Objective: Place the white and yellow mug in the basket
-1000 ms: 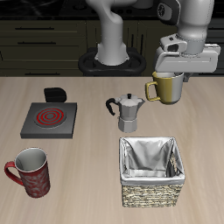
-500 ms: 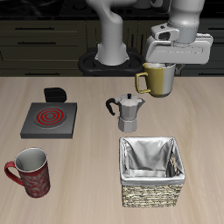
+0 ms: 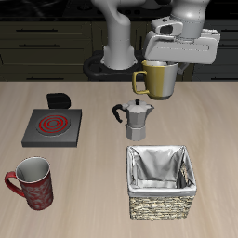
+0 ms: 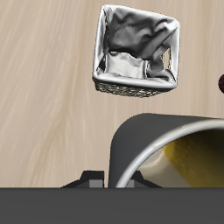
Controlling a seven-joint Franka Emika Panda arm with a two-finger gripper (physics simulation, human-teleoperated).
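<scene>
The two-finger gripper (image 3: pixel 165 61) had its jaws clamped on the rim of the pale cream-olive mug with a yellow handle (image 3: pixel 159 81), which hung upright in the air, clear of the table, above and behind the silver moka pot (image 3: pixel 136 118). The square woven wicker basket with grey cloth lining (image 3: pixel 163 198) sat in front of that pot, holding nothing.

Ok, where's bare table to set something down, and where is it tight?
Bare wood lies between the red mug and the basket, in front of the burner. The strip behind the burner has a small black object on it. Tightest spot: the moka pot stands just behind the basket, with the mug held above it in the gripper.
</scene>
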